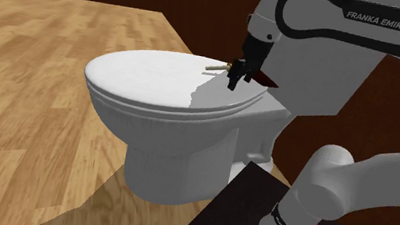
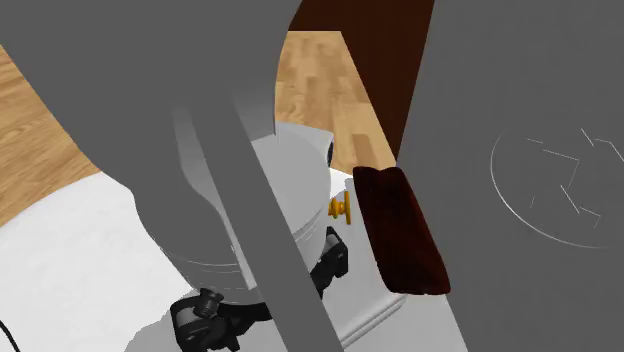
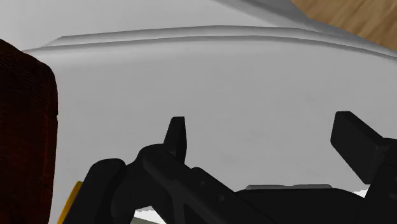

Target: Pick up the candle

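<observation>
The candle [image 1: 214,66] is a pale thin stick with an orange-brass end, lying on the back of a white toilet lid [image 1: 144,77]. Its brass part [image 2: 340,207] lies beside a dark red cloth [image 2: 400,235]. My black gripper [image 1: 236,77] hangs right at the candle's brass end, just above the lid. In the wrist view my gripper [image 3: 267,143] is open, its fingers wide apart with only bare white lid [image 3: 254,89] between them. An orange edge of the candle [image 3: 74,194] shows off to the side of one finger, by the dark red cloth [image 3: 25,127].
The dark red cloth [image 1: 270,81] lies on the toilet's rear, just behind my gripper. The white toilet stands on a wooden floor [image 1: 23,70] with a dark brown wall [image 1: 203,6] behind. My black stand [image 1: 233,214] is close to the bowl.
</observation>
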